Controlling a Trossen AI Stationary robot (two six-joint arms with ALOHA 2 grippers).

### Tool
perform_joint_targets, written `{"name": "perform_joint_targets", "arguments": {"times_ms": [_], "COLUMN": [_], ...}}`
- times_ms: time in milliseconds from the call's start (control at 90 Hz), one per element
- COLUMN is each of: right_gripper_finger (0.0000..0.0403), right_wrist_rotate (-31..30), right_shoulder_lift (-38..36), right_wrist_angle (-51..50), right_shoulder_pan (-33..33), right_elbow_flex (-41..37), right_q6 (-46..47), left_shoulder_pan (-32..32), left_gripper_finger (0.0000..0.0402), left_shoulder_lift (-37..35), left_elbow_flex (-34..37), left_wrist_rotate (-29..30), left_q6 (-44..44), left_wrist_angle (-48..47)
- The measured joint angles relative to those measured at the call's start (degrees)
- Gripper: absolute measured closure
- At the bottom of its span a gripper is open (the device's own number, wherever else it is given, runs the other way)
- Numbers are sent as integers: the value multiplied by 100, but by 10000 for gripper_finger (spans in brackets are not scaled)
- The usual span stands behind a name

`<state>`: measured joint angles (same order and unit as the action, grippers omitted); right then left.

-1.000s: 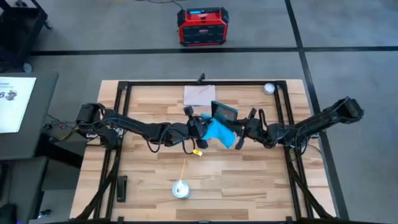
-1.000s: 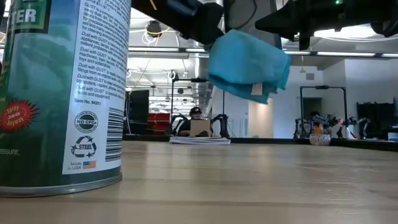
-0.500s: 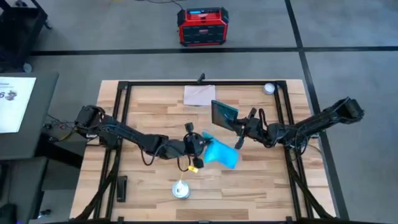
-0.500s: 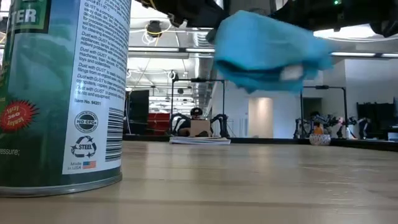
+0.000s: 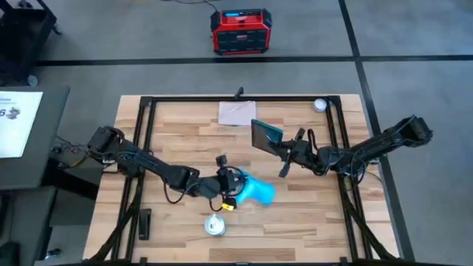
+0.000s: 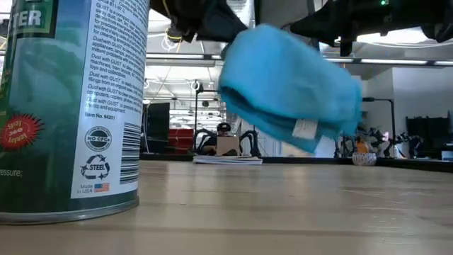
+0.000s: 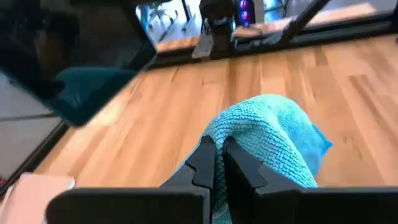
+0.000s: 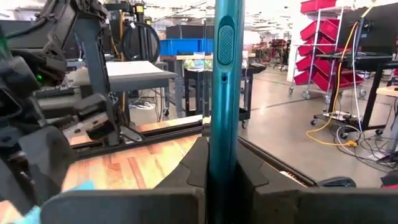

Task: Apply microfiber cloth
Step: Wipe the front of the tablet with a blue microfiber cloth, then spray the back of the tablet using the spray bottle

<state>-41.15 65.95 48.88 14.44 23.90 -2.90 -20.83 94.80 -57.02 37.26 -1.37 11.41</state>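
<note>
The sky-blue microfiber cloth [image 5: 257,191] hangs bunched above the middle of the table, with my left gripper [image 5: 236,184] shut on it; the low view shows the cloth [image 6: 290,88] clear of the tabletop. Farther back and to the right, my right gripper [image 5: 284,151] is shut on the black tablet [image 5: 264,134], which has a teal rim and is held up off the table. In the left wrist view the tablet [image 7: 74,56] shows as a dark pane beyond the cloth [image 7: 273,134]. My left gripper pinches a bunched fold of the cloth [image 7: 233,134] between its two shut fingers [image 7: 202,163], coming nearly level from the table's left. Several layers gather at the fingers. The rest droops past the fingertips toward the right, clear of the table. My right gripper pinches the tablet across its thickness at one teal edge [image 8: 222,134], a finger [image 8: 194,163] on each flat face. It comes from the table's right. The tablet stands on edge beyond the fingers, lifted clear of the table.
A spray can [image 5: 214,225] stands near the front edge, just in front of the cloth, and looms large in the low view [image 6: 71,106]. A pale beige sheet [image 5: 237,112] lies at the far middle, a white ball [image 5: 319,105] far right, a black bar [image 5: 145,223] near left.
My left gripper has carried the cloth away from the tablet toward the table's near edge, closer to the spray can. The cloth has stayed bunched in the hold and clear of the table. The tablet, which the cloth covered in part, now shows whole.
</note>
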Motion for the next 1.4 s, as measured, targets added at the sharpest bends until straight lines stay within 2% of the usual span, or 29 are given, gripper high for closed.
{"name": "perform_joint_targets", "arguments": {"times_ms": [156, 333, 511, 622, 778, 956, 1100, 1222, 1278, 1333, 1400], "right_gripper_finger": [393, 393, 393, 393, 393, 393, 393, 393, 393, 393, 393], "right_wrist_rotate": [-9, -11, -11, -11, -10, -10, -11, -8, -6, -9, -13], "right_shoulder_lift": [-2, -2, -2, -2, -2, -2, -2, -2, -2, -2, -2], "right_wrist_angle": [-4, -27, -71, -94, -96, -138, -197, -197, -198, -194, -195], "right_shoulder_pan": [-6, -79, -132, -152, -178, -306, -359, -372, -372, -372, -372], "right_elbow_flex": [0, 0, 0, 0, 0, 0, 0, 0, 0, 0, 0], "right_q6": [-19, -17, -16, -15, -42, -61, -61, -63, -71, -81, -150], "left_shoulder_pan": [178, 410, 554, 552, 587, 757, 837, 875, 877, 824, 663], "left_gripper_finger": [402, 402, 401, 392, 352, 308, 294, 293, 300, 321, 368], "left_shoulder_lift": [0, 0, 0, 0, 2, -115, -401, -792, -1050, -1299, -1642], "left_elbow_flex": [442, 1046, 1283, 1283, 1216, 889, 735, 713, 713, 707, 704], "left_wrist_rotate": [-2, -116, -111, -118, -118, -114, -113, -98, 85, 432, 934], "left_q6": [-381, -529, -753, -276, 778, 1467, 1988, 2550, 2843, 3100, 3367], "left_wrist_angle": [21, 590, 597, 779, 1440, 1494, 1469, 1432, 1306, 1169, 641]}}
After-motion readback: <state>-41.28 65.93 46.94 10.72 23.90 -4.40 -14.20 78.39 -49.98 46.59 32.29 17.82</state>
